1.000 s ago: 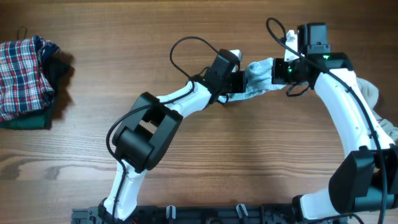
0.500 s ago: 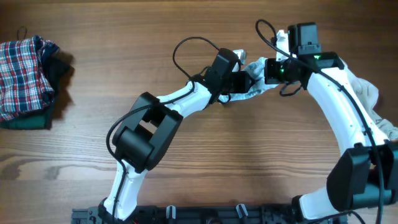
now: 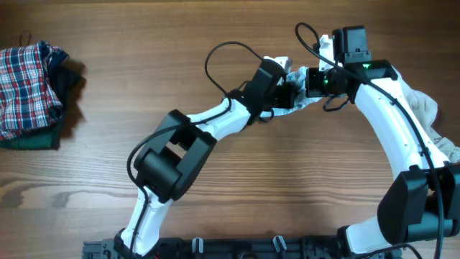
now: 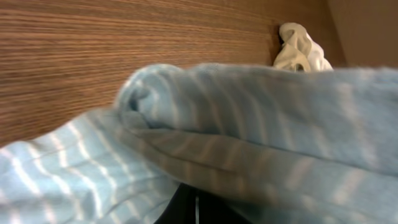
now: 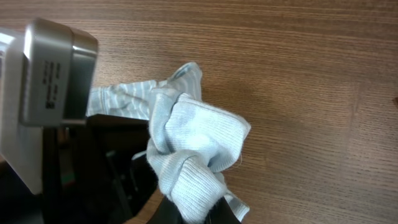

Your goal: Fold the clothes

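The striped cloth (image 4: 249,118) fills the left wrist view and hides all but the shut fingertips of the left gripper (image 3: 286,92), so I cannot tell whether they are gripping. The right gripper (image 5: 194,214), cut off at the frame's bottom edge, is clamped on the bunched cloth, right of centre at the far side of the table (image 3: 230,187). A second ago the cloth was stretched; the left gripper has since moved right and the cloth is crumpled.

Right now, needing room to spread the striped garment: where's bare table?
Bare table: between plaid pile and left arm; between that and right arm. Crowded: left pincer and right pincer on the striped garment; pale heap at right.
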`<action>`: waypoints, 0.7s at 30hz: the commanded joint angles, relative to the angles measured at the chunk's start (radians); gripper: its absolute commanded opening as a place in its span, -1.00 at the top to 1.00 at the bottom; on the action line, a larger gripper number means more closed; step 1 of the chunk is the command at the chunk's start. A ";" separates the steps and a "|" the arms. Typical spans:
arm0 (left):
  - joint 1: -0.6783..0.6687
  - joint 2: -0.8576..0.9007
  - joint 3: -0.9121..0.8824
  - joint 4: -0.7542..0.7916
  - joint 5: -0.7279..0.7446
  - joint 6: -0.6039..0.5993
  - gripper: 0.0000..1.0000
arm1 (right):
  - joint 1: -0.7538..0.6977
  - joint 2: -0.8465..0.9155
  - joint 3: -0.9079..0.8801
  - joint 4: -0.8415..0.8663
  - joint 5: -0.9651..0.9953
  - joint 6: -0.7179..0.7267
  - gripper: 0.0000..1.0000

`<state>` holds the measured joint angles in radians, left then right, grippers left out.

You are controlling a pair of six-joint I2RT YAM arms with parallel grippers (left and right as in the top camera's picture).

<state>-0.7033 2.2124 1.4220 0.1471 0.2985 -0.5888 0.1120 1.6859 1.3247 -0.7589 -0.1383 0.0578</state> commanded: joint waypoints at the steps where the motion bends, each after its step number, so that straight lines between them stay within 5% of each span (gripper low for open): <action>1: -0.007 0.042 -0.002 0.016 -0.039 0.008 0.92 | 0.003 0.014 0.002 -0.002 -0.017 -0.005 0.91; 21: 0.073 0.009 -0.002 -0.004 0.000 0.054 0.92 | 0.013 0.080 0.002 0.010 -0.021 0.024 0.91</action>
<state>-0.6880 2.2597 1.4220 0.1604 0.2626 -0.5629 0.1127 1.7527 1.3247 -0.7570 -0.1387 0.0624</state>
